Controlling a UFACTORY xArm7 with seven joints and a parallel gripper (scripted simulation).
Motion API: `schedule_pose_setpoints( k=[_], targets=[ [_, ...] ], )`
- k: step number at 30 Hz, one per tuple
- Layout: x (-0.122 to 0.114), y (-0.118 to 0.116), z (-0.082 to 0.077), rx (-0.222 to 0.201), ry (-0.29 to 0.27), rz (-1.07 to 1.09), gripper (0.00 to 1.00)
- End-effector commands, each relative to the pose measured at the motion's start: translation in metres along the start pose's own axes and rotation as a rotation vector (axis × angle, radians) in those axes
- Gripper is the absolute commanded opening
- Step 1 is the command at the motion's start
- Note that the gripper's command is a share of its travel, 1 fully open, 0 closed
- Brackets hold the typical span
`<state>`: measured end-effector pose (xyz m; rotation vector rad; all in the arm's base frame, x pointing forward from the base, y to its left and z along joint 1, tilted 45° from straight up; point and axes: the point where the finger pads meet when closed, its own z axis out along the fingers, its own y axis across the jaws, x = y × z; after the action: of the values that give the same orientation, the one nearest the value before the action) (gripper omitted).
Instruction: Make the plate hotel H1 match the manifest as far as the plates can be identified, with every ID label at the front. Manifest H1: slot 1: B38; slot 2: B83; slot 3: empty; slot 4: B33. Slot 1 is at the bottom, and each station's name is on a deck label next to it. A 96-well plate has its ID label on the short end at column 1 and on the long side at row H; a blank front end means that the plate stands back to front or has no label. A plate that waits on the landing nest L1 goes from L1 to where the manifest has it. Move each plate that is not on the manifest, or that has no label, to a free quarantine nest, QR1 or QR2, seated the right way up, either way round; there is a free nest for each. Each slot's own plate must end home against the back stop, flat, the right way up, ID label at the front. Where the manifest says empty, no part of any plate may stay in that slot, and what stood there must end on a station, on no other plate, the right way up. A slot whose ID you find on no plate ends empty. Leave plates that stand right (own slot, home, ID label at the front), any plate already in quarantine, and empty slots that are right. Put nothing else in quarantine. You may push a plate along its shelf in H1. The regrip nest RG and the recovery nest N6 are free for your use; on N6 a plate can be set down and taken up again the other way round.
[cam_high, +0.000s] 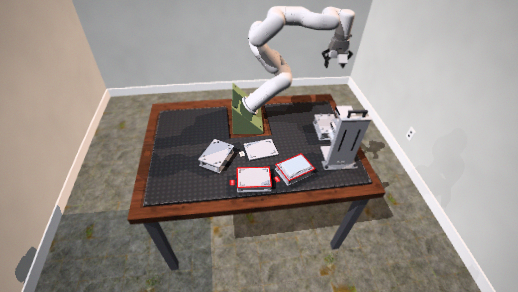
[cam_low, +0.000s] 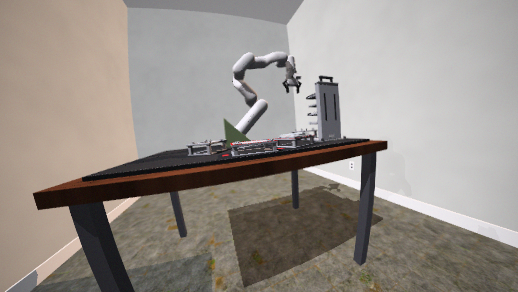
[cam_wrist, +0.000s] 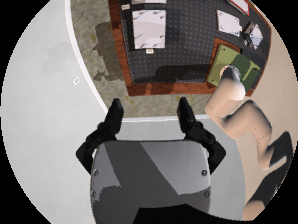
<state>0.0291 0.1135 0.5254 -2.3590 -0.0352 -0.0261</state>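
You get uneven, hard light from overhead in all three views, with bright patches. The table (cam_high: 137, 212) throws a dark rectangular shadow on the floor beneath it, and the arm (cam_high: 270, 87) lays grey shadows across the black mat (cam_high: 165, 185). A faint shadow marks the right wall. The wrist view is a round fisheye picture with black corners and bent edges. Small labels are too coarse for you to read.

You can't read any text here. The small red deck tag (cam_high: 231, 182) beside the red-rimmed nest (cam_high: 254, 178), far below the jaws on the tabletop (cam_high: 260, 201), is too small to make out.
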Motion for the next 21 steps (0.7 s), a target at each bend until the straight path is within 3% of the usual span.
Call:
schedule_pose_setpoints(
  k=[1,21],
  targets=[
    [0.0,-0.001,0.005,0.004,0.001,0.0,1.0],
    [0.0,-0.001,0.035,0.004,0.001,0.0,1.0]
  ],
)
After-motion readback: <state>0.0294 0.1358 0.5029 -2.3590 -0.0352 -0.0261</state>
